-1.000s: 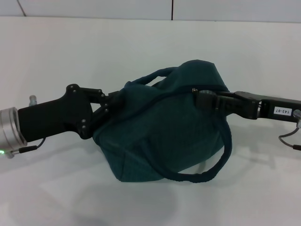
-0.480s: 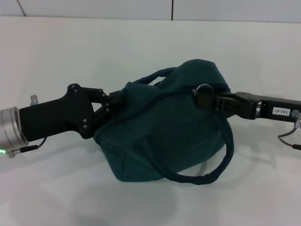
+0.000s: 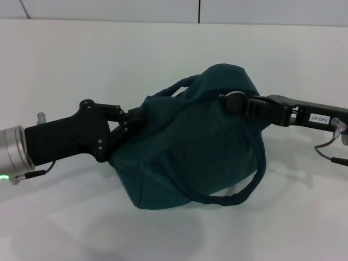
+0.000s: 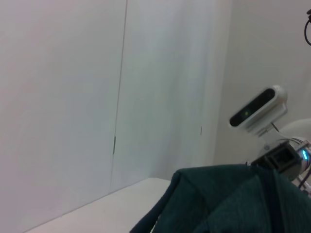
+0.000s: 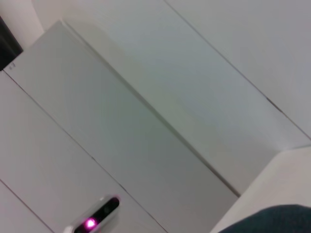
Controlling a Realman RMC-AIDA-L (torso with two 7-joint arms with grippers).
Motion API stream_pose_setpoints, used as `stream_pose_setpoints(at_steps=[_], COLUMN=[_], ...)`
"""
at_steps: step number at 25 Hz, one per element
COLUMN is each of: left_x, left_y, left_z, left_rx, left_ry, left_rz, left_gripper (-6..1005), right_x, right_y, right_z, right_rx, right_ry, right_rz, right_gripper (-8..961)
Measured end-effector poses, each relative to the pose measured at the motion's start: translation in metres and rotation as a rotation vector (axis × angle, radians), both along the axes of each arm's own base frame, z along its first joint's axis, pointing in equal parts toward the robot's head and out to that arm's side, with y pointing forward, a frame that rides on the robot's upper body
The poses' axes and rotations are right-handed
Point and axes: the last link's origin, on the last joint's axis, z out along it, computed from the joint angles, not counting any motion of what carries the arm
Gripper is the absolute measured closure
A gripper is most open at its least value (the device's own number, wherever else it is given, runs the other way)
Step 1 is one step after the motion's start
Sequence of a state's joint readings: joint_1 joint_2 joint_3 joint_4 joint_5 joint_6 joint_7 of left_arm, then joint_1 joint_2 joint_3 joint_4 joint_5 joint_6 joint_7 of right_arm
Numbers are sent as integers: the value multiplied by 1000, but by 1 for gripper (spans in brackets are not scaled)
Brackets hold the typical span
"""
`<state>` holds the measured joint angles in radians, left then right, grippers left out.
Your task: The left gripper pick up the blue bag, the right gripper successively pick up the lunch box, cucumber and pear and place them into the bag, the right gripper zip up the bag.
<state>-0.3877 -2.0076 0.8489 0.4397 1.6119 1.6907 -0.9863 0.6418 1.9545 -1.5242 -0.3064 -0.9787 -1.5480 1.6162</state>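
The left pincer [image 3: 130, 120] grips the bag [image 3: 187, 147] at its left end; the right pincer [image 3: 235, 103] is closing on its zipper pull, opposite.

I see a white counter [image 3: 81, 60]. The blue bag [image 3: 185, 147] rests directly on it, between the left fingers [image 3: 128, 120] and the right fingers [image 3: 239, 103].

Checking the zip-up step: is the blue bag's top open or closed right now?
Closed, as far as the head view shows: the blue bag shows no opening or lining, with the right gripper at its zipper end.
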Motion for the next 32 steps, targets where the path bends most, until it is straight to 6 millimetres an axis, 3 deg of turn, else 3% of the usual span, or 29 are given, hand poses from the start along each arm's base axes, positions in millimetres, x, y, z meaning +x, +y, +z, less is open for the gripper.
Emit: stream_pose_setpoints(at_steps=[13,18,32], left_x=[-3,-2,-3], left_y=[2,3,5], left_z=[-1,-1,-3], left_rx=[8,9,14], left_ry=[15,17,26], left_rz=[19,18,29], left_gripper=[944,944,945], right_x=[4,8,18], right_y=[0,-1,-4], right_z=[1,7,18], right_rx=[18,61,101], right_ry=[-4,17,43], right_rz=[-12,-19,-47], right_gripper=[808,907,934])
